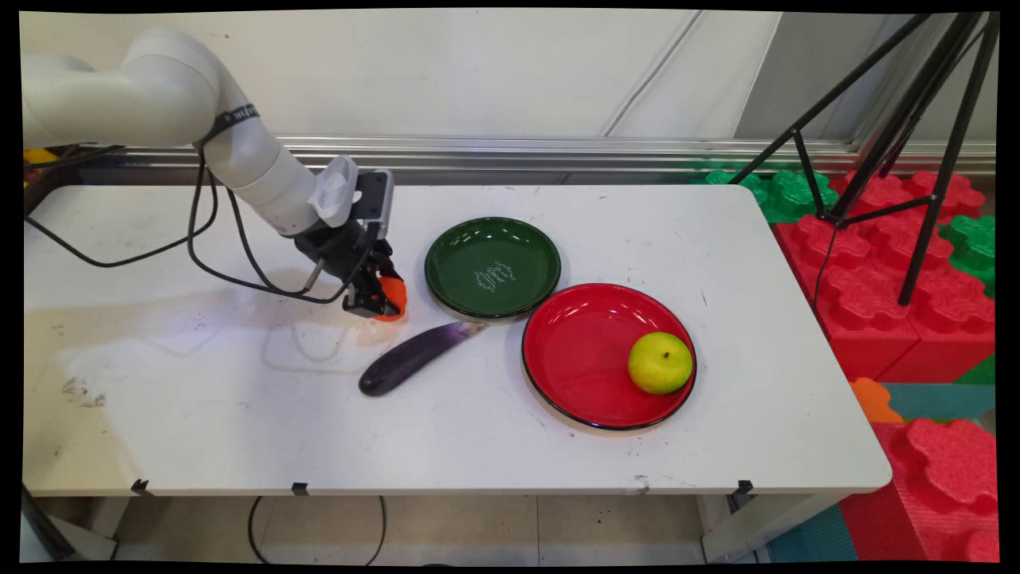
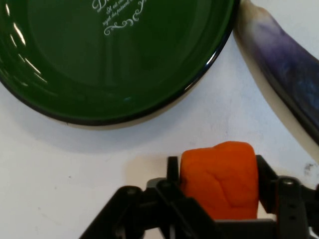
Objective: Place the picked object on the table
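My gripper (image 1: 382, 299) is low over the table, left of the green plate (image 1: 492, 267), and it is shut on an orange object (image 1: 393, 296). In the hand view the orange object (image 2: 220, 179) sits squeezed between the two black fingers (image 2: 173, 172), my gripper (image 2: 219, 172) just above the white tabletop. The green plate (image 2: 114, 59) fills the top of that view and is empty. A purple eggplant (image 1: 414, 359) lies on the table just right of and below the gripper; the eggplant (image 2: 286, 69) shows at the hand view's right edge.
A red plate (image 1: 582, 359) sits right of the eggplant and holds a yellow-green apple (image 1: 660, 363). Black cables (image 1: 239, 255) hang from the arm to the table. A tripod (image 1: 892, 151) and red and green foam blocks (image 1: 876, 295) stand off the table's right end.
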Tool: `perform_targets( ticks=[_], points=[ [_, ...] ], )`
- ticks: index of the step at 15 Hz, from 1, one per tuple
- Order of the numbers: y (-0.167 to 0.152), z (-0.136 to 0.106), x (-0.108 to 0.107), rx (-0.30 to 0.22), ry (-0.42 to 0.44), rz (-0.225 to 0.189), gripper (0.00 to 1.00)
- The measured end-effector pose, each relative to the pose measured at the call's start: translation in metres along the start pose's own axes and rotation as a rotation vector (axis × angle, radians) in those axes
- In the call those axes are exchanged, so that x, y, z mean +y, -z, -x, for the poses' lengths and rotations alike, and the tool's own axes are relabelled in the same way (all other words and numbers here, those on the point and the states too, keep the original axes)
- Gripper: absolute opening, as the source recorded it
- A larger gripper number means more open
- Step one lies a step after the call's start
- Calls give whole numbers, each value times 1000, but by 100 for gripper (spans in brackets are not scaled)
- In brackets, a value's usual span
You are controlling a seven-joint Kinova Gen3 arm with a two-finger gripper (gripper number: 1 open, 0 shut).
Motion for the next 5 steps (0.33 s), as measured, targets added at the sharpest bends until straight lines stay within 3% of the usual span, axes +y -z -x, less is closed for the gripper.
perform_targets(
  ticks=[1, 2, 5],
  points=[
    [-2, 0, 0, -1, 1, 0, 0],
    [-3, -1, 0, -1, 1, 0, 100],
    [-7, -1, -2, -1, 1, -5, 100]
  ],
)
